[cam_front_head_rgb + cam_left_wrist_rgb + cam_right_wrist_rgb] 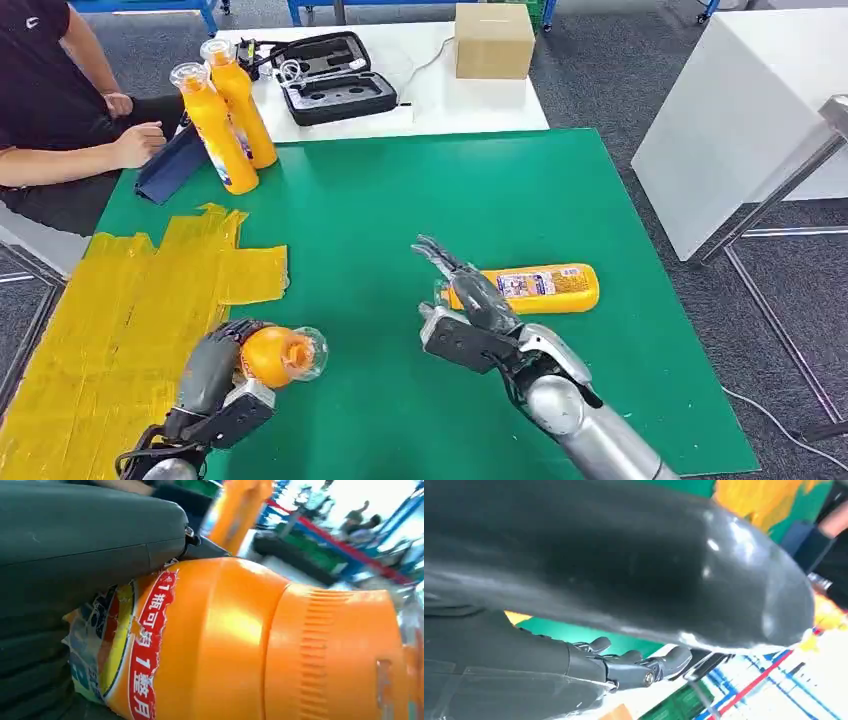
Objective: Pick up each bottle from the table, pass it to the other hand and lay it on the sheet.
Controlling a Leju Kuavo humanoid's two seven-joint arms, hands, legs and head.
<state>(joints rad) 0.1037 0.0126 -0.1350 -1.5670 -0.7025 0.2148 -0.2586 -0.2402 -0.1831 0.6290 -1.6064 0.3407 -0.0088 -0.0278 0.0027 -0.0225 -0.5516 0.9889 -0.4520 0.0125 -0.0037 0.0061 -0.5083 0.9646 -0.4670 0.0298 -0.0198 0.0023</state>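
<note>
Left hand (222, 372) gripped an orange bottle (277, 355) beside the yellow sheet (120, 310), right hand (470, 300) spread empty above a lying bottle (545, 287), green worktop (400, 200).

Cardboard box (494, 40), open black case (335, 78) — seated person (50, 100) at left.

R hand (624, 630), fingers (634, 667) apart

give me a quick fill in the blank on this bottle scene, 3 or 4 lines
1. The left hand holds an orange ____.
2. The bottle beside the right hand is ____ on the green table, not standing.
3. ____ bottles stand upright at the table's far left corner.
4. The taped sheet on the table's left side is ____ in colour.

Missing words: bottle; lying; two; yellow
</note>
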